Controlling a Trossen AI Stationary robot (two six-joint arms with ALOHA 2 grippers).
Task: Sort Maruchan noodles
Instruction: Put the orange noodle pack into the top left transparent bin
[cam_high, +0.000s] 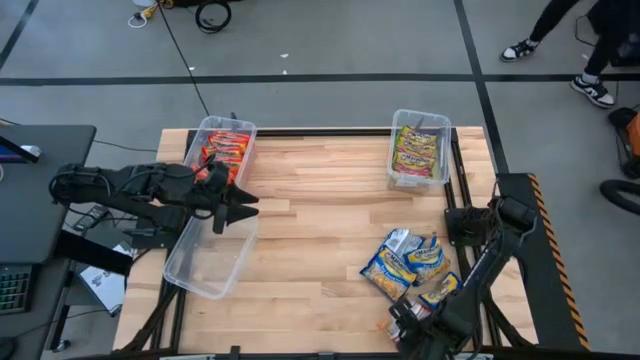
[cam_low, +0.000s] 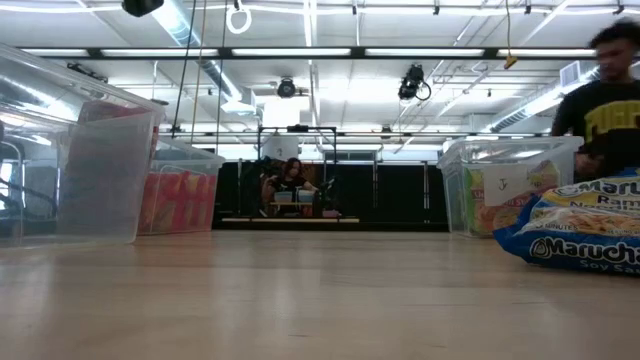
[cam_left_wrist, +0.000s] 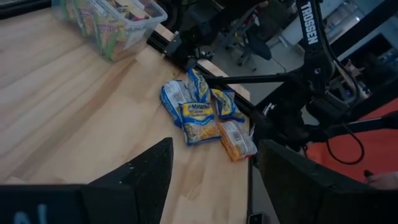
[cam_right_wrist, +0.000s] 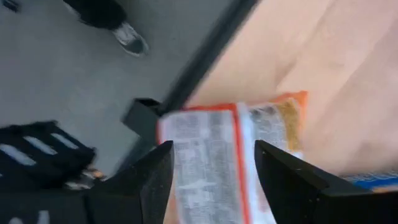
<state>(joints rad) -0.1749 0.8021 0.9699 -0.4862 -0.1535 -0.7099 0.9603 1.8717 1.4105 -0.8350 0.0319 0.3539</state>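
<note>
The right tool (cam_right_wrist: 211, 180) hangs at the near right corner of the tabletop (cam_high: 320, 200), its fingers spread wide either side of an orange packet (cam_right_wrist: 230, 162) that lies back-side up just beyond them; the fingers flank the packet without pinching it, so it is not held, and the tool looks lined up to take the one packet that does not match its neighbours. Next to it lies a loose heap of blue-and-yellow packets (cam_high: 405, 262), apparently still unsorted. The left tool (cam_high: 232, 210) hovers wide and empty over the far end of a clear empty bin (cam_high: 205, 262), probably waiting. Beyond that, a second bin (cam_high: 222, 148) at the far left holds orange-red packets, and a third bin (cam_high: 420, 150) at the far right holds green-yellow ones, so each bin seems kept to one kind. The high view gives this whole layout but hides the right tool's tips behind the arm; the right wrist view alone shows the open gap. The left wrist view shows the orange packet (cam_left_wrist: 237, 140) at the heap's edge, and the low view reads "Maruchan" on a blue packet (cam_low: 585, 235).
</note>
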